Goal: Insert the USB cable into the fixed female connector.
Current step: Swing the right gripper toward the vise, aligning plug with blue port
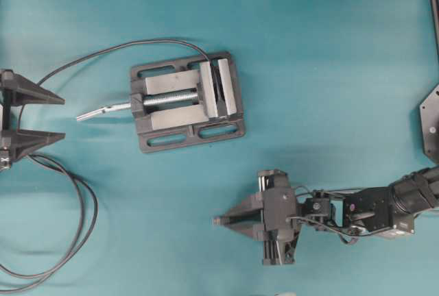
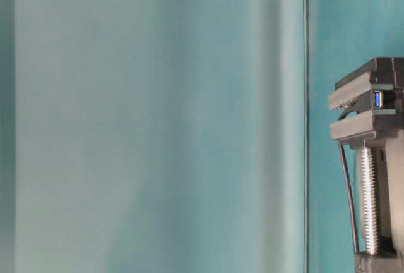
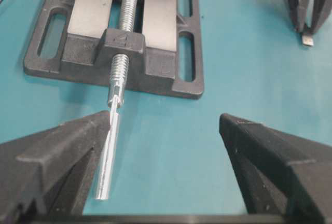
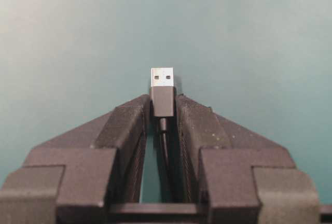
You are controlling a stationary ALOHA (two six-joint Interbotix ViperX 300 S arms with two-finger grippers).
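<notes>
My right gripper [image 4: 162, 101] is shut on the USB cable's black plug [image 4: 162, 99]. Its metal tip [image 4: 162, 77] sticks out past the fingertips and the thin cable runs back between the fingers. In the overhead view this gripper [image 1: 219, 221] hovers at the lower right, pointing left, below and to the right of the vise [image 1: 185, 101]. The fixed female connector [image 2: 377, 99], with a blue inside, is clamped between the vise jaws. My left gripper [image 1: 60, 116] stands open and empty at the far left, facing the vise's silver screw handle [image 3: 110, 151].
The connector's long dark cable [image 1: 103, 52] leaves the vise top, arcs left past my left gripper and loops at the lower left [image 1: 84, 220]. The screw handle [image 1: 103, 111] juts left from the vise. A dark mount plate [image 1: 431, 123] sits at the right edge.
</notes>
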